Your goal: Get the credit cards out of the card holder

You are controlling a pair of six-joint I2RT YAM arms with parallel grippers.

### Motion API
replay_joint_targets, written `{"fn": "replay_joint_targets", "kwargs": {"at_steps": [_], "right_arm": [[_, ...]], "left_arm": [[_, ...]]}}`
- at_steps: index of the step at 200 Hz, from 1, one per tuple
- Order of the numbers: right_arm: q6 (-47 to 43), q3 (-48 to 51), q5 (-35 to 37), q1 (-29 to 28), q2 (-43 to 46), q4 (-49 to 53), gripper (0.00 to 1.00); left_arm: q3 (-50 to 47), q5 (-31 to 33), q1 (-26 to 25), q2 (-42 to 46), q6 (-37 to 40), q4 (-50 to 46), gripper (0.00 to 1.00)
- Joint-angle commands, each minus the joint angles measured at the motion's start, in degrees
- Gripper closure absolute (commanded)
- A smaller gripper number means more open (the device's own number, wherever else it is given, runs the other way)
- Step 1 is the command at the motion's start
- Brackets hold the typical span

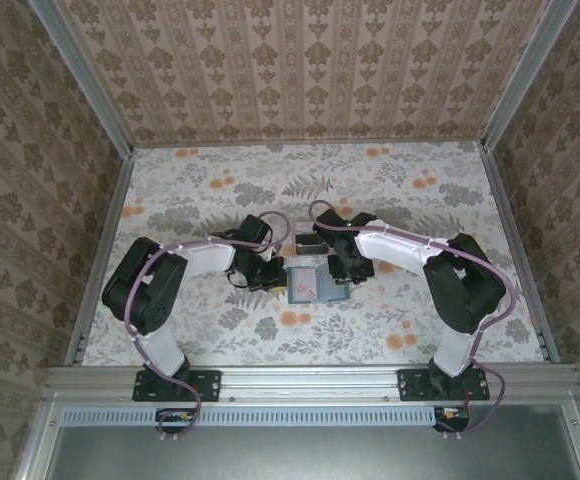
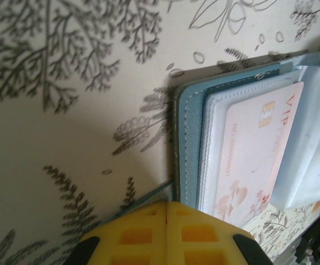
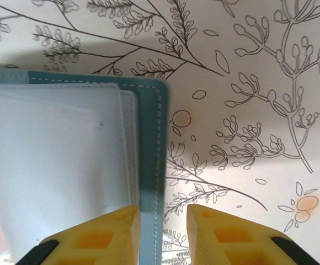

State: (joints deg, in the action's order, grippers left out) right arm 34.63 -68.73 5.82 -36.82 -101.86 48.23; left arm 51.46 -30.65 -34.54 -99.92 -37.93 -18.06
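The card holder [image 1: 303,285] lies opened flat on the patterned table [image 1: 390,330], near its middle and between the two grippers. Its teal stitched cover is soft and light. It will probably flex and slide on the surface if pulled, so it should be pinned while a card is drawn. The left gripper [image 2: 165,234] has its fingers pressed together with no gap, set at the cover's near edge. Whether the tips actually bear on the cover cannot be confirmed from the left wrist view. The right gripper [image 3: 164,234] has its fingers narrowly parted, straddling the stitched edge on the opposite side and holding nothing. The clear plastic sleeves [image 3: 55,165] inside are thin, floppy and glossy, so expect them to lift and buckle with a card. The visible credit card [image 2: 254,149], pale pink with a gold chip, should handle as light, stiff, thin and smooth. One long side is overlapped by a loose sleeve leaf. Take hold at whichever edge is free of film, pinching across the two faces. A grip on the sleeve alone is likely to slip.
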Motion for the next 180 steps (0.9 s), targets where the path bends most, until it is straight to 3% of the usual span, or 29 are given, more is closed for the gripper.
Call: {"fn": "replay_joint_targets", "kwargs": {"at_steps": [1, 71, 180], "right_arm": [[-0.4, -0.9, 0.4, 0.3, 2.9, 1.3, 0.7], [1.5, -1.7, -7.4, 0.3, 5.2, -2.4, 0.73], [2.2, -0.2, -7.3, 0.5, 8.3, -2.8, 0.74]], "left_arm": [[2.3, 2.1, -0.8, 1.6, 0.2, -4.6, 0.97], [6.2, 1.5, -2.9, 0.7, -1.2, -4.0, 0.97], [12.6, -1.0, -7.4, -5.9, -2.1, -2.2, 0.98]]}}
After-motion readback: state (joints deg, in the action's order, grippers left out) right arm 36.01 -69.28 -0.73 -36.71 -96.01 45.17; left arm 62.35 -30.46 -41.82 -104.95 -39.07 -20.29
